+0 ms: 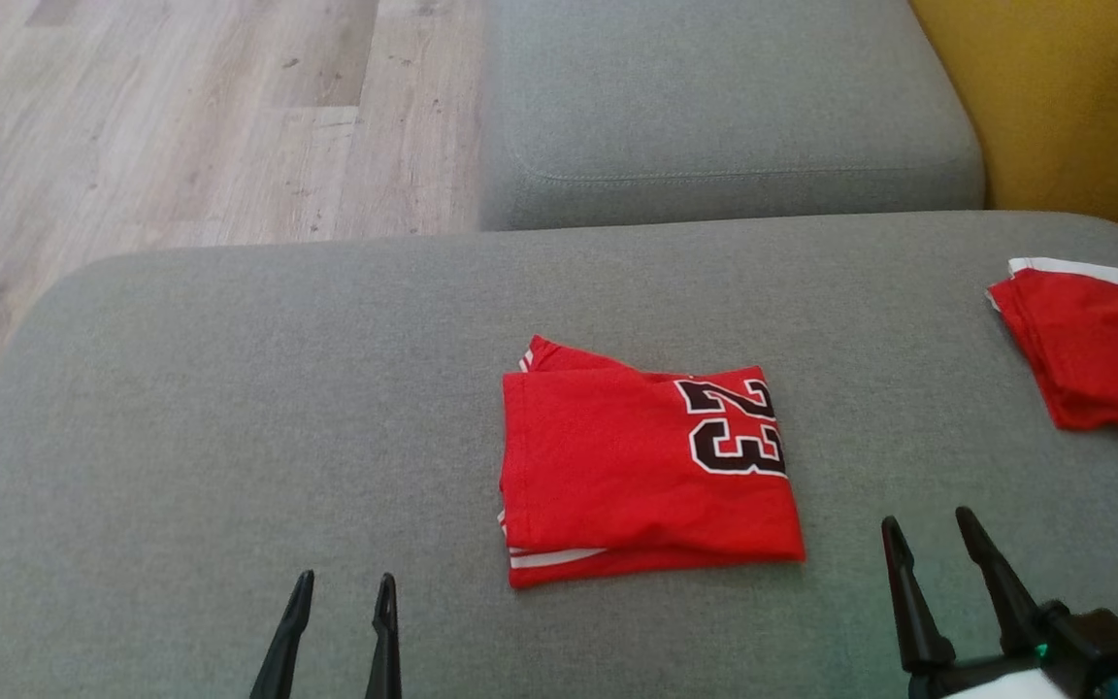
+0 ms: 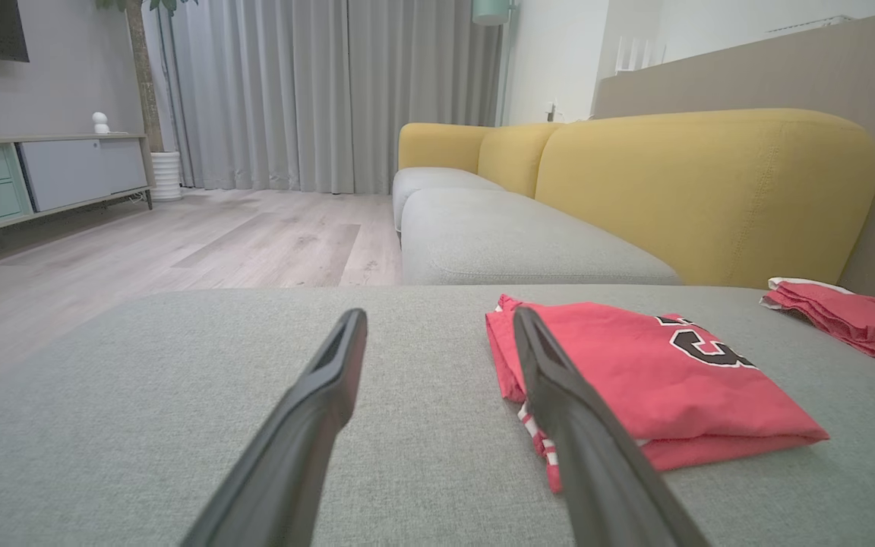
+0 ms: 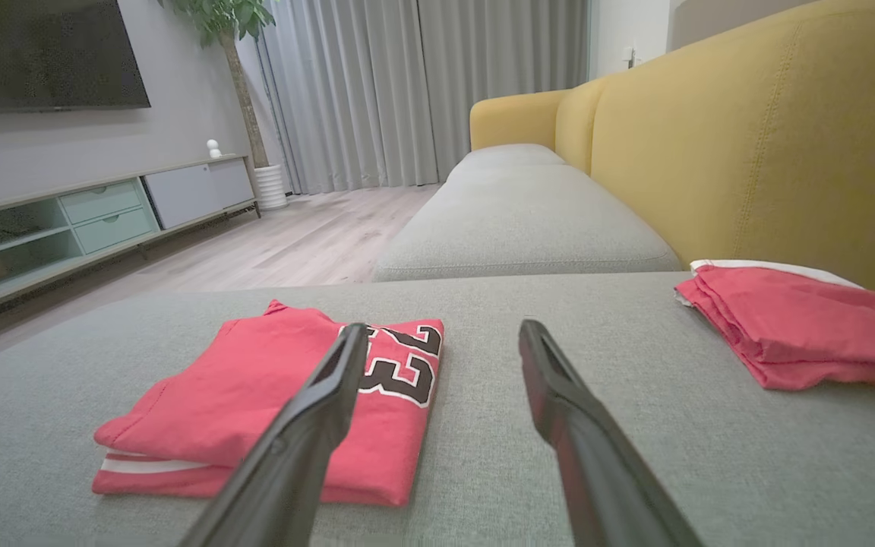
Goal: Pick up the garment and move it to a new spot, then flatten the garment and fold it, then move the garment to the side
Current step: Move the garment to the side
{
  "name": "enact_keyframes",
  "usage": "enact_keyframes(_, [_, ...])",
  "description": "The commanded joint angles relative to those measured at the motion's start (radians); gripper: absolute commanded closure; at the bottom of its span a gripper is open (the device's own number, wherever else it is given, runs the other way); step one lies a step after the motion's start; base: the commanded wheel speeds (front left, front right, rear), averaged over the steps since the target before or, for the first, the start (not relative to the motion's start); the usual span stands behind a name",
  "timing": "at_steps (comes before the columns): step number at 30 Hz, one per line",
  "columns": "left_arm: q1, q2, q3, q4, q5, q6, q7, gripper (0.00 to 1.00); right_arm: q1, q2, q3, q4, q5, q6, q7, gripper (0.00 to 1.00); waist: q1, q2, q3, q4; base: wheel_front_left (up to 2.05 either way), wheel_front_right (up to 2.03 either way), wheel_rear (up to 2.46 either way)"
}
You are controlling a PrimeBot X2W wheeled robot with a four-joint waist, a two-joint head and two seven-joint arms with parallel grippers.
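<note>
Head view: a folded red jersey [image 1: 637, 476] lies flat in the middle of a grey cushion [image 1: 229, 408], its black "23" at the right end and white trim showing at the near left corner. A second red cloth [image 1: 1093, 349], white-edged, sits at the cushion's far right, well apart from the jersey. The left gripper [image 1: 345, 577] stands at the lower left, fingers spread and empty, clear of the jersey. The right gripper [image 1: 928, 516] stands at the lower right, also spread with nothing between its fingers, just beyond the jersey's near right corner. Wooden floor [image 1: 180, 116] lies past the cushion on the left; a yellow backrest [image 1: 1083, 97] is at the upper right.

Left wrist view: the two fingers are wide apart over bare cushion. The jersey lies ahead and to the right; one finger crosses its near corner in the picture, contact unclear. Curtains [image 2: 331, 91] hang behind.

Right wrist view: the fingers are parted and empty. The jersey lies ahead to the left, the cloth to the right against the backrest. A TV [image 3: 42, 53] hangs on the wall.
</note>
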Motion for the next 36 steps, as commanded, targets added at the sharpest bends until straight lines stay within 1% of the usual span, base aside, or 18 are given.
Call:
enact_keyframes(1, [-0.031,-0.007,0.023,-0.025,0.002,0.002,-0.01,0.0,-0.024,-0.022,0.021,-0.034,0.005,-0.001,-0.014,0.0,0.0,0.0,0.005,0.006,0.0,0.0,0.0])
enact_keyframes(7, [-0.041,-0.007,0.013,-0.023,-0.003,0.001,-0.01,0.0,-0.054,-0.026,0.043,0.016,0.022,-0.001,-0.014,0.0,0.0,0.0,0.038,0.028,0.0,0.0,0.0])
enact_keyframes(11, [-0.053,-0.007,0.002,-0.022,-0.011,0.003,-0.01,0.0,-0.109,-0.035,0.079,0.099,0.061,-0.001,-0.012,0.0,0.0,0.0,0.078,0.046,0.0,0.0,0.0])
enact_keyframes(13, [-0.062,-0.007,-0.005,-0.023,-0.015,0.003,-0.01,0.0,-0.158,-0.045,0.104,0.143,0.104,-0.001,0.014,0.0,0.0,0.0,0.109,0.053,0.0,0.0,0.0])
enact_keyframes(16, [-0.091,-0.007,-0.018,-0.023,-0.019,0.002,-0.01,0.0,-0.252,-0.074,0.14,0.183,0.212,-0.001,0.091,0.0,0.0,0.0,0.162,0.067,0.0,0.0,0.0])
enact_keyframes(22, [-0.161,-0.007,-0.046,-0.012,-0.023,-0.002,-0.01,0.0,-0.4,-0.181,0.189,0.234,0.485,-0.001,0.303,0.0,0.0,0.0,0.239,0.105,0.0,0.0,0.0])
enact_keyframes(23, [-0.161,-0.007,-0.046,-0.012,-0.023,-0.002,-0.01,0.0,-0.4,-0.181,0.189,0.234,0.485,-0.001,0.303,0.0,0.0,0.0,0.239,0.105,0.0,0.0,0.0])
enact_keyframes(28, [-0.192,-0.007,-0.056,-0.001,-0.027,0.003,-0.01,0.0,-0.433,-0.245,0.213,0.25,0.716,-0.001,0.473,0.0,0.0,0.0,0.266,0.136,0.0,0.0,0.0])
enact_keyframes(32, [-0.198,-0.007,-0.057,0.001,-0.035,0.011,-0.01,0.0,-0.414,-0.269,0.253,0.209,0.853,-0.001,0.563,0.0,0.0,0.0,0.273,0.148,0.0,0.0,0.0])
enact_keyframes(34, [-0.198,-0.007,-0.057,0.002,-0.038,0.013,-0.01,0.0,-0.405,-0.279,0.268,0.18,0.896,-0.001,0.578,0.0,0.0,0.0,0.274,0.149,0.0,0.0,0.0])
enact_keyframes(35, [-0.199,-0.007,-0.058,0.002,-0.039,0.014,-0.01,0.0,-0.401,-0.283,0.271,0.169,0.911,-0.001,0.575,0.2,0.0,0.0,0.275,0.149,0.0,0.0,0.0])
enact_keyframes(36, [-0.2,-0.007,-0.059,0.002,-0.04,0.015,-0.01,0.0,-0.399,-0.286,0.273,0.158,0.927,-0.001,0.568,0.62,0.0,0.0,0.276,0.148,0.0,0.0,0.0])
